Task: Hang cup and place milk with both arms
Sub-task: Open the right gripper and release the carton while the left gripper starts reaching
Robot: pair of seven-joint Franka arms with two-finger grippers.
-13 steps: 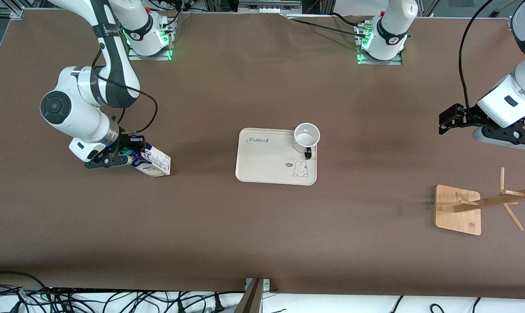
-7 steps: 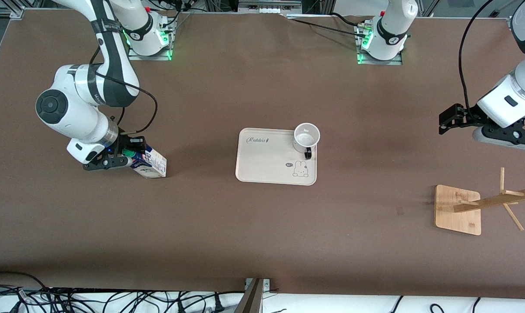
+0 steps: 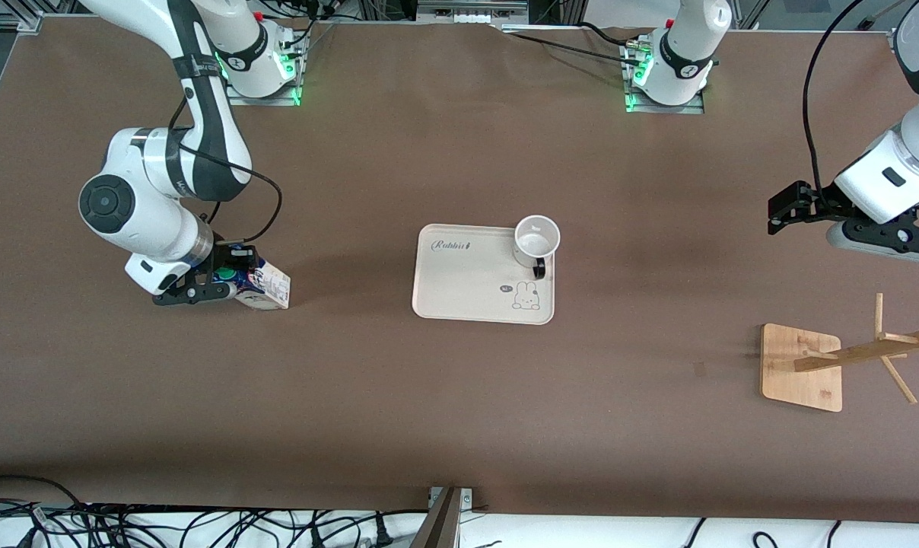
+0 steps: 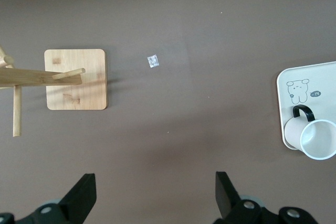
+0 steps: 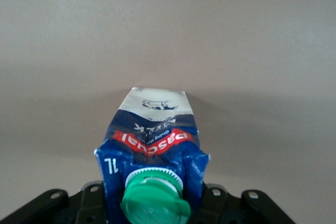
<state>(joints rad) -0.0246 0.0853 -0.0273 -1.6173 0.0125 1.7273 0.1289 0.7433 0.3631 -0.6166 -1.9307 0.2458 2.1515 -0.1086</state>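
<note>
The milk is a blue and white carton with a green cap. Its base rests on the table at the right arm's end, and its top leans into my right gripper. In the right wrist view that gripper is shut on the gable top of the milk, with the cap between the jaws. The cup stands upright on the corner of a cream tray at mid-table, its black handle toward the front camera. My left gripper waits open in the air at the left arm's end, above bare table. The cup shows far off.
A wooden cup rack with slanted pegs stands at the left arm's end, nearer the front camera than the left gripper; its base shows in the left wrist view. A small scrap lies on the brown table between rack and tray.
The right arm has swung the carton's top up, so it stands steeper and more compact on the same spot. The left arm, cup and rack have not moved.
</note>
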